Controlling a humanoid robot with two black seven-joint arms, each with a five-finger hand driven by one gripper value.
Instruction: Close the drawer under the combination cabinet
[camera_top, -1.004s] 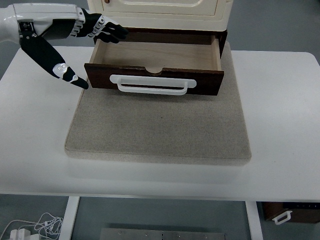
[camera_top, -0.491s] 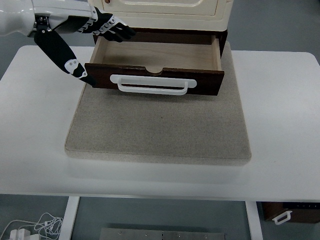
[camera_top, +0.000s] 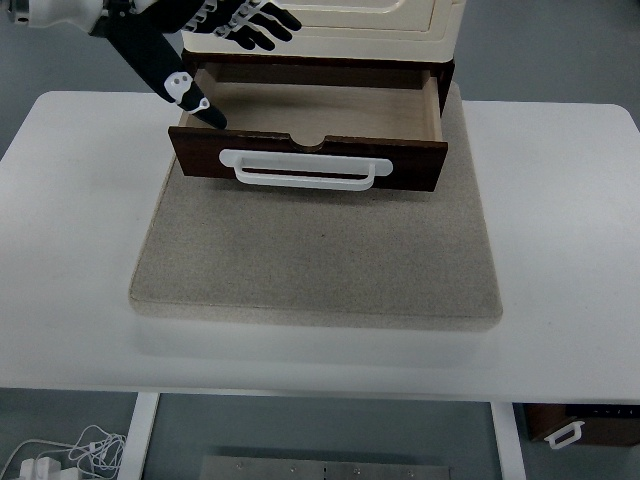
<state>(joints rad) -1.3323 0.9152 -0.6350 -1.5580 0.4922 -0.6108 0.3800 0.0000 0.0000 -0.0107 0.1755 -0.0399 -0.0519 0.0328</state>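
- The left robot hand (camera_top: 215, 40) comes in at the upper left with its fingers spread and holding nothing; four dark fingers fan out in front of the cabinet's lower front panel, and the thumb (camera_top: 190, 92) points down toward the drawer's left front corner.
- I cannot tell whether the thumb tip touches the drawer or hovers just above its rim. The right arm is out of view.
- The hand looks hard and jointed: glossy black shells with small white and silver fittings at the knuckles.
- Just below and to the right of the robot hand, the drawer (camera_top: 310, 135) stands pulled well out from under the cabinet, so the task is not yet done; the whole push inward is left, as far as I can judge.
- The drawer's front is dark brown wood with a shallow notch in its top edge; its inside is pale, bare wood and looks empty.
- Across that front runs a long white handle (camera_top: 305, 170), a rounded bar, smooth like plastic.
- Behind the robot hand and stretching to its right, the cabinet (camera_top: 400, 25) is cream coloured, glossy, with moulded raised panels and rounded edges.
- Below the robot hand, a square beige mat (camera_top: 320, 260) with a coarse, felt-like weave and soft corners lies under the drawer.
- The mat rests on the smooth white surface (camera_top: 560, 220), which has rounded corners.
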